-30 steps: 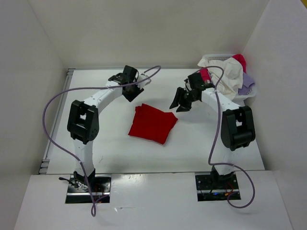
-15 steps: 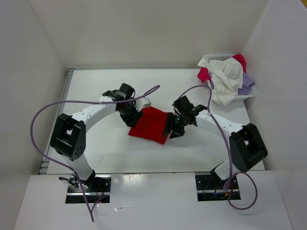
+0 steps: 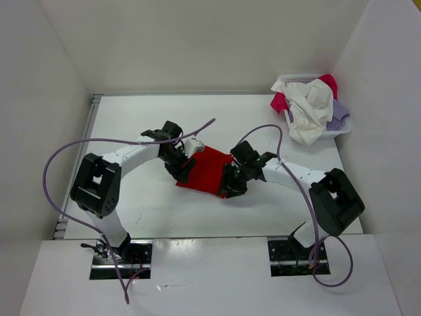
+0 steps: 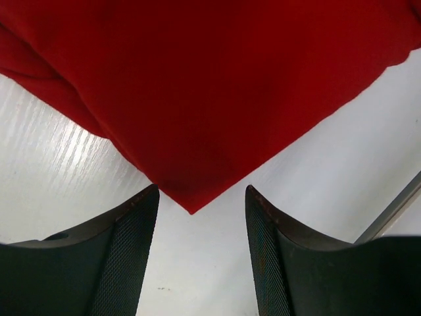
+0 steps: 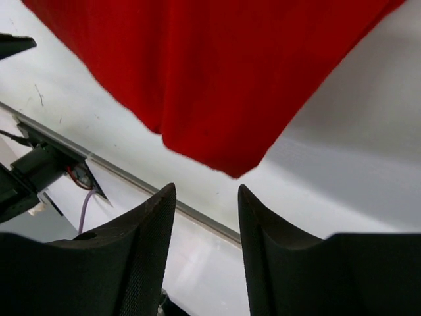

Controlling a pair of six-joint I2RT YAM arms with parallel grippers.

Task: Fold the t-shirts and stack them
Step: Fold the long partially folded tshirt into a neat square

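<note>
A red t-shirt (image 3: pixel 210 168) lies folded into a square at the table's middle. My left gripper (image 3: pixel 185 172) is low at its left corner. In the left wrist view its jaws are open (image 4: pixel 201 191), and the red corner (image 4: pixel 210 99) pokes in between the fingertips unclamped. My right gripper (image 3: pixel 229 185) is at the shirt's near right corner, also open (image 5: pixel 207 187), with the red corner (image 5: pixel 217 79) just ahead of its fingertips. An off-white t-shirt (image 3: pixel 308 108), a pinkish red one (image 3: pixel 330 83) and a lavender one (image 3: pixel 339 113) are heaped in the basket.
The white mesh basket (image 3: pixel 299 78) stands at the back right corner against the wall. A metal rail (image 3: pixel 79 164) runs along the table's left edge. Purple cables (image 3: pixel 66 148) loop over both arms. White walls close in the left, back and right.
Both arms have swung in from the back of the table and come down to the red shirt, the left to its left corner and the right to its near right corner.
</note>
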